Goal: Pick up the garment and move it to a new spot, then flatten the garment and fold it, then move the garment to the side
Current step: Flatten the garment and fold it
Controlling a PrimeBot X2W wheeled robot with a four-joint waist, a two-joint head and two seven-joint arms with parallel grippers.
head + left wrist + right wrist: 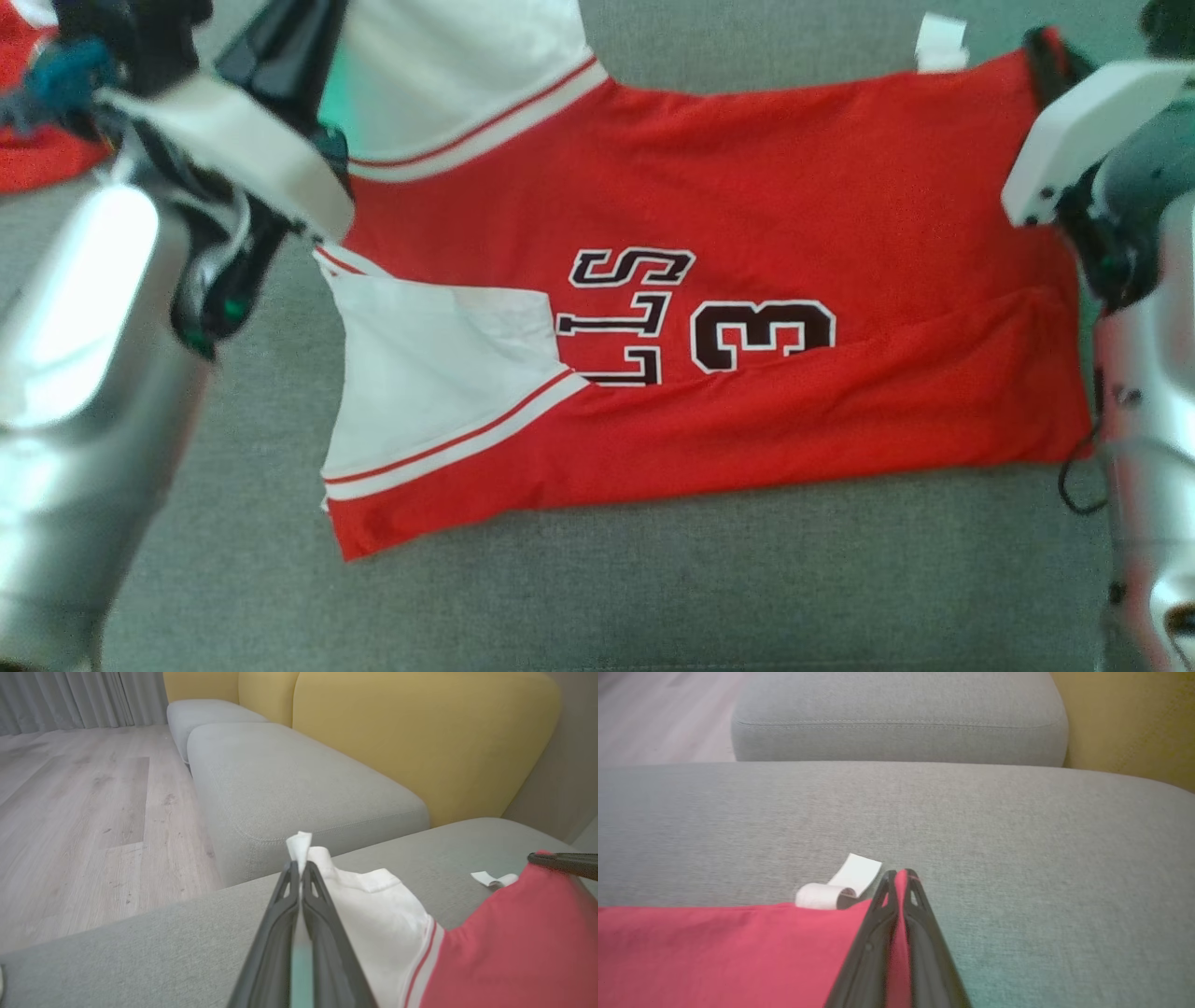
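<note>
Left end effector point(299, 864), right end effector point(900, 874) tight on red-white garment point(747, 187)

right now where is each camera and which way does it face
Head view: on the head, looking down at the jersey on the grey cushion; left forearm and right forearm at the sides.
Left wrist view: left wrist, along the left tool, shut on the jersey's white sleeve, toward the floor.
Right wrist view: right wrist, along the right tool, shut on its red edge.
Both wrist views share the white tag.
</note>
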